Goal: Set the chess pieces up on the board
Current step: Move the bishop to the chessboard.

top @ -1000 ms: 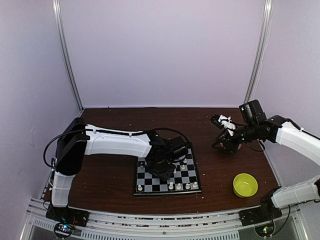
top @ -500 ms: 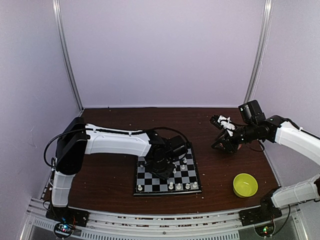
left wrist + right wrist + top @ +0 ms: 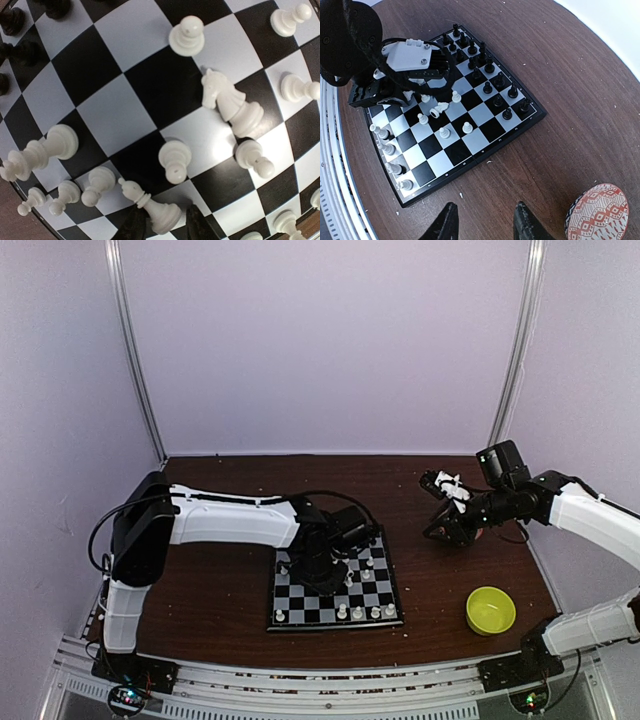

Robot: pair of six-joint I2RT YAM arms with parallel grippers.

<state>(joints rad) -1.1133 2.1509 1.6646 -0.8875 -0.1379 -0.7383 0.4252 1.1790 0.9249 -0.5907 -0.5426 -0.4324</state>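
The board point(image 3: 300, 602) lies in the middle of the table, and many squares of the board point(image 3: 165, 85) with pieces on them fill the left wrist view. My left gripper point(image 3: 165, 221) is low over it, shut on the base of a tilted white bishop point(image 3: 152, 210). A white knight point(image 3: 230, 102) lies on its side among standing white pawns point(image 3: 175, 159). Black pieces point(image 3: 485, 65) line the board's far side and white pieces point(image 3: 385, 145) stand along its near edge. My right gripper point(image 3: 485, 225) hovers open over bare wood to the right of the board point(image 3: 480, 140), with nothing between its fingers.
A red-patterned bowl point(image 3: 597, 212) sits on the table just right of my right gripper. A yellow-green bowl point(image 3: 491, 610) stands at the front right. Pale crumbs point(image 3: 489, 161) dot the wood beside the board. The left arm point(image 3: 230, 522) reaches across the table's left half.
The left gripper's jaws have narrowed round the white bishop and the gripper has shifted slightly left and back over the board. The right arm has not moved.
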